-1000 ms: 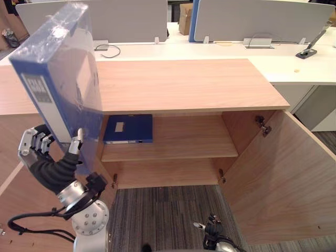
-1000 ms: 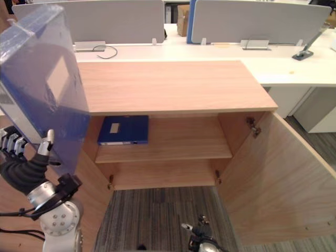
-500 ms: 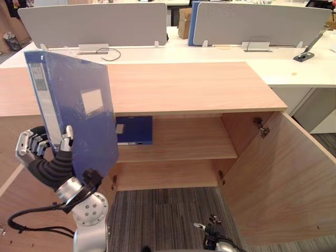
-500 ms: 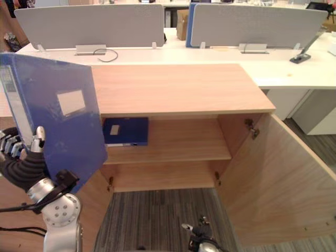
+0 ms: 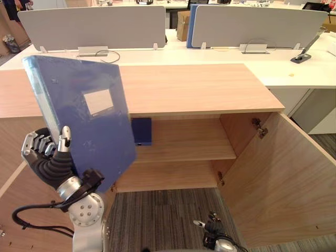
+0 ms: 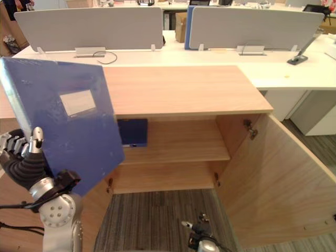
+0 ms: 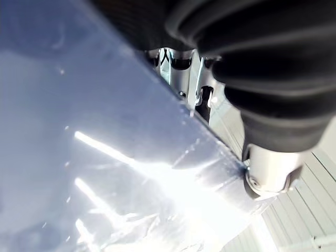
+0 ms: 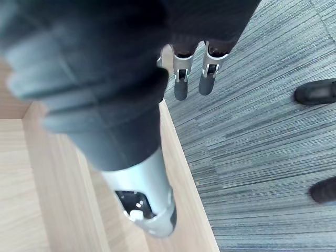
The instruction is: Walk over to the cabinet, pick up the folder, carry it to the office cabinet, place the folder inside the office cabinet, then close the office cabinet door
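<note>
Risk: folder (image 5: 84, 115) is large and tilted, held only near lower edge by left hand (image 5: 50, 160) — could pivot or slip if swung fast. Upper corner may strike front edge of office cabinet (image 5: 199, 86) top on way in. Second folder (image 5: 142, 131) at left end of upper shelf (image 5: 184, 149) crowds that spot.

Folder in air before cabinet's left side. Thumb (image 5: 65, 137) on front cover, fingers (image 5: 34, 146) curled behind — grasping it.

Right hand (image 8: 180, 84) low, fingers loose, nothing held.

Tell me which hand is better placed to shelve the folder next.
Left. The left hand grips the blue folder upright, in front of the open cabinet's shelf. The right hand hangs low over the carpet, open and empty.
</note>
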